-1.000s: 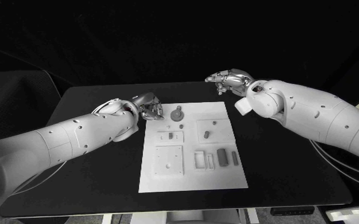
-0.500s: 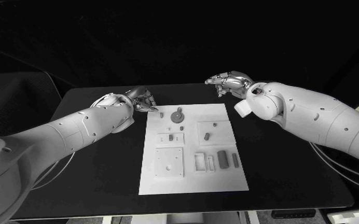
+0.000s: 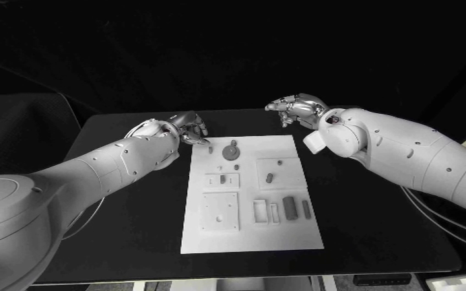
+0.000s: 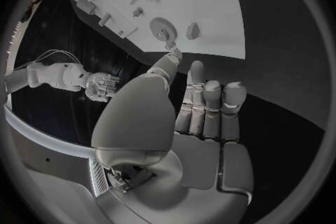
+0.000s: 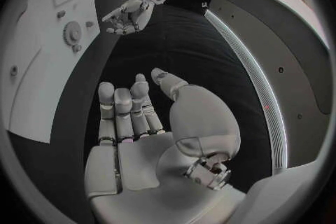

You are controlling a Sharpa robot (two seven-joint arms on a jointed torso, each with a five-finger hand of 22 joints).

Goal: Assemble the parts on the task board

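Both robot hands hover empty over the tabletop.
Left robot hand [image 3: 190,128] (fingers apart) sits by the board's [image 3: 250,234] far-left corner; right robot hand [image 3: 296,110], fingers spread, beyond its far-right corner; parts [image 3: 288,204] lie on it.

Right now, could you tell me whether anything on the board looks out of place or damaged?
Nothing stands out: the board lies flat and the parts sit on it, none visibly damaged. Both hands, left and right, hold nothing.
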